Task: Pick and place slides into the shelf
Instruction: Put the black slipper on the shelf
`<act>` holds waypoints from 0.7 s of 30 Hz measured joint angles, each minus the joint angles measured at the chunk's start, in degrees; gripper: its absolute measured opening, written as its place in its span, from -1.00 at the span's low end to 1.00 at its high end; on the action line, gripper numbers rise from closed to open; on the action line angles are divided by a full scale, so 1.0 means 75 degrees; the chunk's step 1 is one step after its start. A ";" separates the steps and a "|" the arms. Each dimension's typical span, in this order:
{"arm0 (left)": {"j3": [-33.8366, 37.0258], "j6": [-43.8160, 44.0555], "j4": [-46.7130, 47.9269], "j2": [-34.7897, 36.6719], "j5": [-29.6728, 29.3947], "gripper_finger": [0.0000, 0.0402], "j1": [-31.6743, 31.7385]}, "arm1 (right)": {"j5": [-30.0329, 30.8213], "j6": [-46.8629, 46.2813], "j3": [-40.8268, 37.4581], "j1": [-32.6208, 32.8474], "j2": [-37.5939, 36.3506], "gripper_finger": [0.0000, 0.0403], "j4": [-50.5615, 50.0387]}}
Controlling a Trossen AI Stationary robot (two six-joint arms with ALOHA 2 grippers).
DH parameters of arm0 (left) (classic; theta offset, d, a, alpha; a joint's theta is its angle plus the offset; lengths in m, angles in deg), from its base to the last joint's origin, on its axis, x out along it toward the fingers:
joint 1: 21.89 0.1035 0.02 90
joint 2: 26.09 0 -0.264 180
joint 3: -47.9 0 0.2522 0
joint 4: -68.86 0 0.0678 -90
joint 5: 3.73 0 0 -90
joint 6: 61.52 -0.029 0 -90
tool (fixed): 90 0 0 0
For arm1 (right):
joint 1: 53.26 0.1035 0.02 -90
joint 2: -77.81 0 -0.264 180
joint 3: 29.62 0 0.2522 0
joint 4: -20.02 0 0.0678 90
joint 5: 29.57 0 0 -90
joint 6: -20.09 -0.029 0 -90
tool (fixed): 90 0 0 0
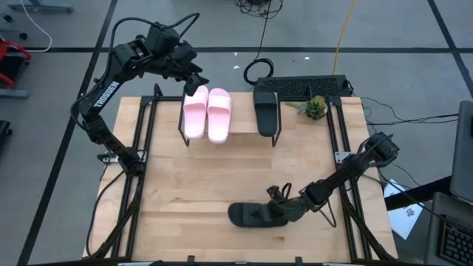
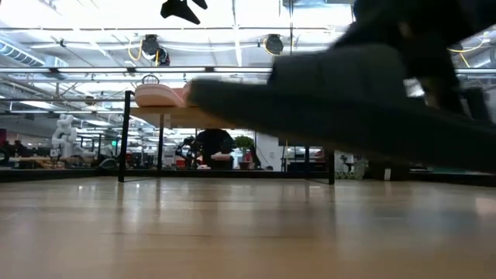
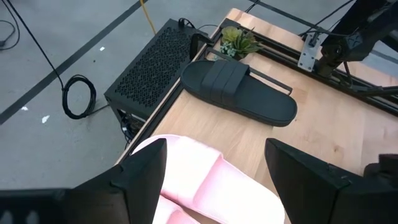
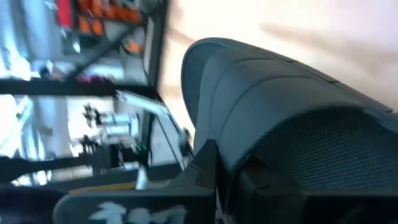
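The pale pink pair (image 1: 208,114) lies side by side on the shelf (image 1: 242,118), and one black slide (image 1: 266,109) lies to its right on the plank. My left gripper (image 1: 195,83) hovers open over the pink pair's far end. In the left wrist view its fingers stand on either side of a pink slide (image 3: 199,180), with the shelf's black slide (image 3: 239,93) beyond. The second black slide (image 1: 253,214) is near the table's near edge, with my right gripper (image 1: 287,210) shut on its strap. It looms large in the low view (image 2: 349,101). My right gripper holds the black slide by its strap, coming level from the table's right side, along its length. The fingers show against the strap's edge; the slide hides the rest. In the low view the slide's underside (image 2: 325,132) is lifted clear, tilted.
A small potted plant (image 1: 315,107) stands at the shelf's right end. A black perforated box (image 1: 303,85) sits beyond the table's far edge. Black rails (image 1: 144,148) run along the table's left and right sides. Bare wood lies between the shelf and the held slide.
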 joint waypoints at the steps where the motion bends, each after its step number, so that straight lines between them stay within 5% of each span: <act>1: 0.0000 -0.0013 -0.0001 0.0000 -0.0033 0.35 0.0000 | 0.0175 0.0051 0.0000 -0.0063 -0.0141 -0.97 -0.0030; 7: 0.0000 -0.0192 0.0002 0.0003 -0.0389 0.35 0.0063 | 0.1978 0.0496 0.0172 -0.0490 -0.1141 -0.99 -0.0036; 14: 0.0000 -0.0478 -0.0002 0.0006 -0.0605 0.35 0.0506 | 0.4742 0.3064 0.1651 -0.1226 -0.1639 -0.99 0.0513; 21: 0.0000 -0.0724 -0.0006 0.0006 -0.0607 0.35 0.1181 | 0.5326 0.5224 0.3128 -0.2395 -0.1026 -0.98 0.2461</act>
